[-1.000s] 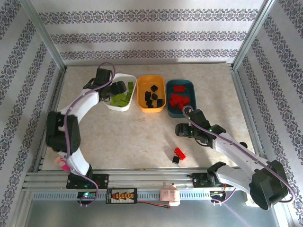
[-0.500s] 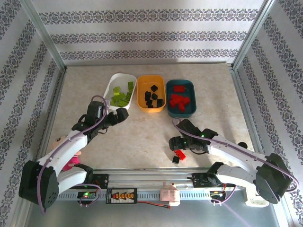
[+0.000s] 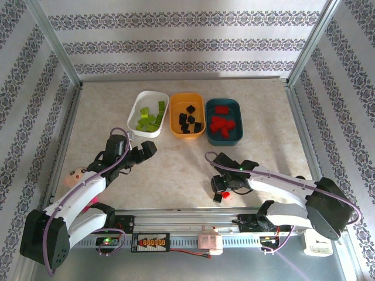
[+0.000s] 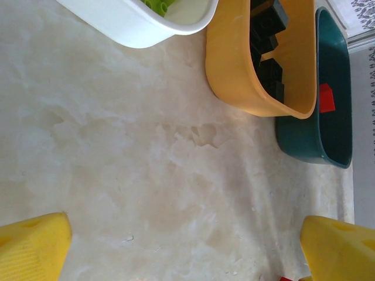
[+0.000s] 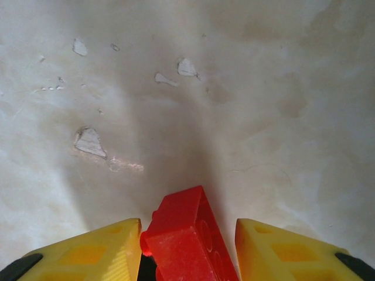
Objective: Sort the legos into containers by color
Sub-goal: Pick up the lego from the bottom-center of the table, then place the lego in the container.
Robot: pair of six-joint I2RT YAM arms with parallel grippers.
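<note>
Three trays stand in a row at the back: the white tray [image 3: 136,111] with lime green legos [image 3: 150,119], the orange-yellow tray [image 3: 177,119] with black legos [image 3: 188,120], and the teal tray [image 3: 236,111] with red legos [image 3: 221,124]. The left wrist view shows the white tray [image 4: 135,26], orange-yellow tray [image 4: 231,70] and teal tray [image 4: 310,149]. My left gripper [image 3: 146,150] [image 4: 184,252] hangs open over bare table. My right gripper [image 3: 221,188] [image 5: 187,225] is low and open. It straddles a red lego [image 3: 225,195] [image 5: 186,237], whose left side touches one finger. A black lego [image 3: 217,198] lies beside the red one.
A pink toy [image 3: 75,175] sits by the left arm near the table's front-left. Metal frame rails [image 3: 64,146] border the table on both sides. Chipped patches [image 5: 89,141] mark the tabletop ahead of the right gripper.
My left arm has pulled back from the white tray to the near-left of the table. My right gripper has moved toward the front edge and come down around the red lego.
</note>
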